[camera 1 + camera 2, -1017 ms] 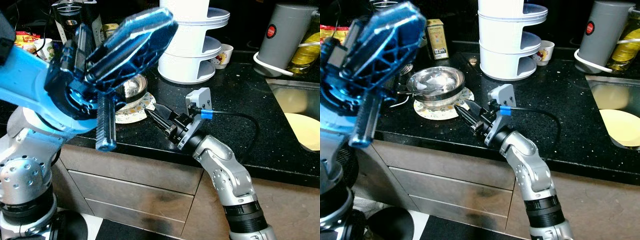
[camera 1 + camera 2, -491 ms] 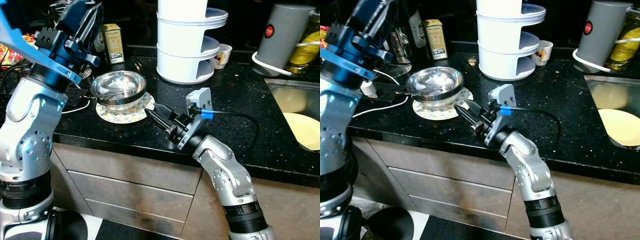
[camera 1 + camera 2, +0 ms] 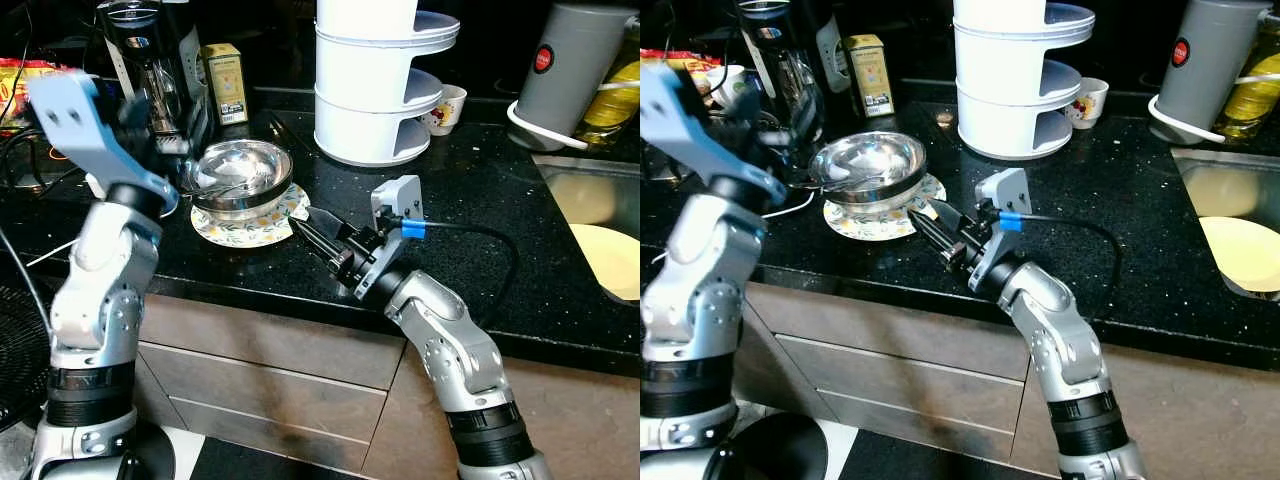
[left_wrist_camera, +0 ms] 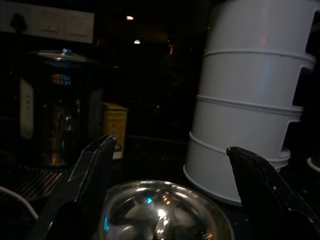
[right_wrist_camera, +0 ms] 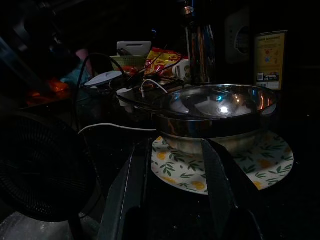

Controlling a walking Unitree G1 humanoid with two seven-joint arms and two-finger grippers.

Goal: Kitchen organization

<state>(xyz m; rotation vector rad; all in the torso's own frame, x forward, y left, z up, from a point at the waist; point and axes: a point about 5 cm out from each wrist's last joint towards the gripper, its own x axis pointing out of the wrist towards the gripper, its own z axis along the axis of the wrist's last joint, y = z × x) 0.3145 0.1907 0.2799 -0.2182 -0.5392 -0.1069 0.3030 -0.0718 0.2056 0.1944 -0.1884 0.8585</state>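
On the black speckled counter (image 3: 480, 200), head view: shiny steel bowl (image 3: 238, 178) sits on a floral plate (image 3: 262, 222), white tiered stand (image 3: 372, 90) behind the bowl. Right gripper (image 3: 312, 232) sits beside the plate, holding nothing, fingers slightly apart.

Left wrist view, pretty dark: left gripper (image 4: 170, 200) is wide open over the bowl (image 4: 162, 212).

Head view: bowl probably has a spoon in it.

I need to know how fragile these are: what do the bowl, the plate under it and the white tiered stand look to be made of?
The bowl looks like polished steel: mirror-bright, with sharp reflections. The plate beneath seems glazed ceramic, possibly melamine: a glossy pale surface with printed leaves and yellow flowers. The white tiered stand appears to be smooth moulded plastic, evenly white with a soft sheen.
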